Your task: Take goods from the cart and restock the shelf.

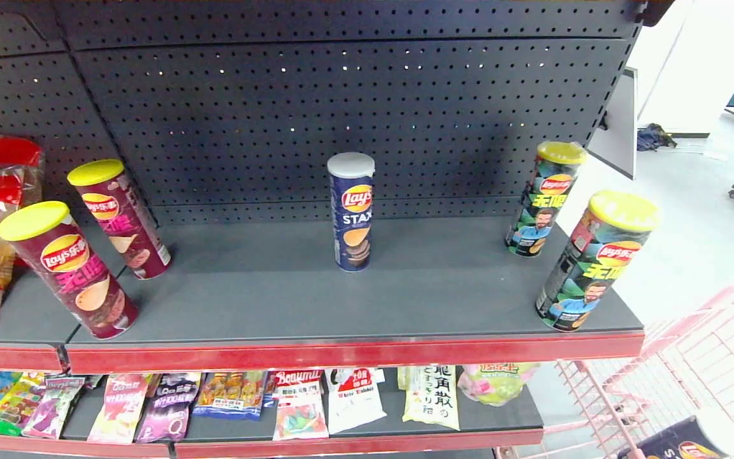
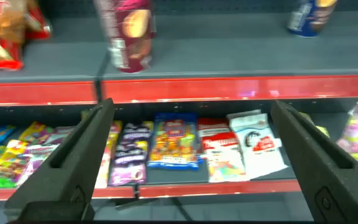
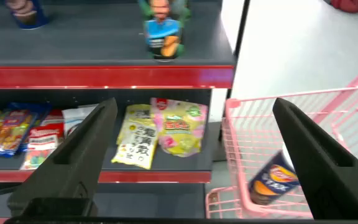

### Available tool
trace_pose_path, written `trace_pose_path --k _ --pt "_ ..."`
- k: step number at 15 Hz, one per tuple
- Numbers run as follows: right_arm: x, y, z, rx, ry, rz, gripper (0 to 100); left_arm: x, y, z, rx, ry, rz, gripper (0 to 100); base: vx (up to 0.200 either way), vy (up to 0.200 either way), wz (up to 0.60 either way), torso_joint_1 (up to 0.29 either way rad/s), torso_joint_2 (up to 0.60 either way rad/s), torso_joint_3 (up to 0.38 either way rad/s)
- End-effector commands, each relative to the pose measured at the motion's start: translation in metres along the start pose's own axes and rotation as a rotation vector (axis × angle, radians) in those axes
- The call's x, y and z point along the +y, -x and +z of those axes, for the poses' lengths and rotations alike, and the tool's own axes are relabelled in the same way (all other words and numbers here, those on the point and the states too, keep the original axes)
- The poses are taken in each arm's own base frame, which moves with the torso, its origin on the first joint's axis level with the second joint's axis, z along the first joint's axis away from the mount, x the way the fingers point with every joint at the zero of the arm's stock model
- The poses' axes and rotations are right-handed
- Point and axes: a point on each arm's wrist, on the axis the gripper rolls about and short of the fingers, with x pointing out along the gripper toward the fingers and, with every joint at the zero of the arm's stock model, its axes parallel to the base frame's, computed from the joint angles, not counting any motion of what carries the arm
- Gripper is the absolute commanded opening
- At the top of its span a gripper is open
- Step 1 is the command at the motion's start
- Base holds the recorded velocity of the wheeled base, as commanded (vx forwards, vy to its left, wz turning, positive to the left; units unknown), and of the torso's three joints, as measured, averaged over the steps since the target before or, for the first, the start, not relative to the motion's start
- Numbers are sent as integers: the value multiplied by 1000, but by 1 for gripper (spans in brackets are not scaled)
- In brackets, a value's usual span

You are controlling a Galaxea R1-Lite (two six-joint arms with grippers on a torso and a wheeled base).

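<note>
- Head view is showing a blue chip can (image 1: 350, 211) standing upright mid-shelf (image 1: 354, 306), well apart from a maroon can (image 1: 120, 217) and a green can (image 1: 544, 199).
- Left gripper (image 2: 191, 106) is hanging wide open and empty, facing snack bags (image 2: 173, 140).
- Right gripper (image 3: 194, 102) is gaping wide, gripping nothing, with another blue can (image 3: 273, 179) leaning inside the pink cart (image 3: 234, 109).

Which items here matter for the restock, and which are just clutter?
Job: pink cart; blue can lying in it; upper shelf; matching blue can standing there.
Lying about: maroon cans; green cans; snack bags on lower shelf.
</note>
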Motion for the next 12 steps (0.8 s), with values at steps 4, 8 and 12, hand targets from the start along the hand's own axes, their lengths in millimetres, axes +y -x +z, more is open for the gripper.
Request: trace_pose_path --k 4,8,12 --pt "0 0 0 0 -3 0 100 0 0 0 1 0 1 100 0 -200 0 4 6 1" --pt "0 0 0 0 -4 0 100 0 0 0 1 0 1 100 0 0 -300 -4 5 2" --pt "0 0 0 0 -4 0 100 0 0 0 1 0 1 100 0 0 -600 1 5 2"
